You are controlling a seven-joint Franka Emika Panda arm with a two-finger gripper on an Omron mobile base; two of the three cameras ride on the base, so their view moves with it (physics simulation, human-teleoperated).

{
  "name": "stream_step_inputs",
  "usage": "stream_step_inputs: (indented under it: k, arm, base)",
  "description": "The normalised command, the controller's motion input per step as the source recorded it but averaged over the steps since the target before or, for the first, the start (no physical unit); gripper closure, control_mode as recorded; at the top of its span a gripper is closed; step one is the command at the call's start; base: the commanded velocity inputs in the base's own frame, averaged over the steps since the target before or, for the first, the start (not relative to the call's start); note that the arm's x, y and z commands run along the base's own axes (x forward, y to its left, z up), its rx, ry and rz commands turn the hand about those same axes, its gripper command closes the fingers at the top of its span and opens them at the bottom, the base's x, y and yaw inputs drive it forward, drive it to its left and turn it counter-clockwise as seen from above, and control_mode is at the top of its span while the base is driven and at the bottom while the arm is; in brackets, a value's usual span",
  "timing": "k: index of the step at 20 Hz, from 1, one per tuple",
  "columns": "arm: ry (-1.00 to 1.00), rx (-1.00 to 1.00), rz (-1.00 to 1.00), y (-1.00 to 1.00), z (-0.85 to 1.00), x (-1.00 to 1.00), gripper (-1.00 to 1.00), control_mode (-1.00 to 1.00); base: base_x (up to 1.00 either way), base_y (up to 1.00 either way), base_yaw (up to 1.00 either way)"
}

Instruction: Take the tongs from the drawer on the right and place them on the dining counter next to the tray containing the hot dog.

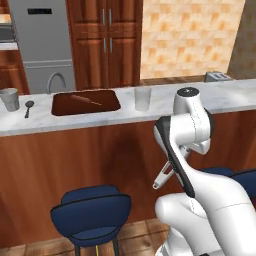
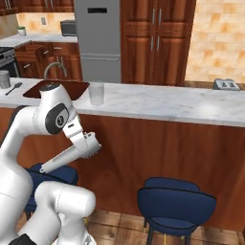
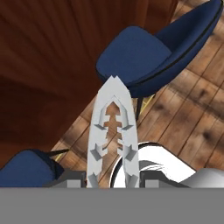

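My gripper (image 2: pixel 87 146) is shut on the silver-grey tongs (image 2: pixel 60 161), held low in front of the dining counter's wood panel. In the left base view the tongs (image 1: pixel 162 177) poke out down-left from behind my forearm. In the hand view the tongs (image 3: pixel 113 127) rise from between the gripper (image 3: pixel 113 177), their toothed arms nearly together. The dark reddish-brown tray (image 1: pixel 59 107) lies on the dining counter (image 1: pixel 190 97) at the left, with the thin hot dog (image 1: pixel 85 100) in it. In the right base view the tray (image 2: pixel 72 86) is partly hidden behind my arm.
A clear glass (image 1: pixel 142 98) stands right of the tray. A dark spoon (image 1: pixel 28 107) and a grey cup (image 1: pixel 10 98) sit left of it. A toaster (image 1: pixel 217 76) is at the far right. Blue stools (image 1: pixel 92 210) (image 2: pixel 174 201) stand below the counter front.
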Motion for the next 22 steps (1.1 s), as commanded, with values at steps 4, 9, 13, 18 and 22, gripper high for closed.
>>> stream_step_inputs:
  k: [4, 9, 13, 18, 22]
  arm:
    - [0.0, 0.0, 0.0, 0.0, 0.0, 0.0, 1.0, 1.0]
    - [0.0, 0.0, 0.0, 0.0, 0.0, 0.0, 1.0, 1.0]
    - [0.0, 0.0, 0.0, 0.0, 0.0, 0.0, 1.0, 1.0]
    - [0.0, 0.0, 0.0, 0.0, 0.0, 0.0, 1.0, 1.0]
    - [0.0, 0.0, 0.0, 0.0, 0.0, 0.0, 1.0, 1.0]
  base:
    - [0.0, 0.39, -0.14]
    - [0.26, 0.17, -0.08]
    - [0.73, 0.35, -0.12]
    - [0.44, 0.23, -0.08]
    - [0.34, 0.12, -0.03]
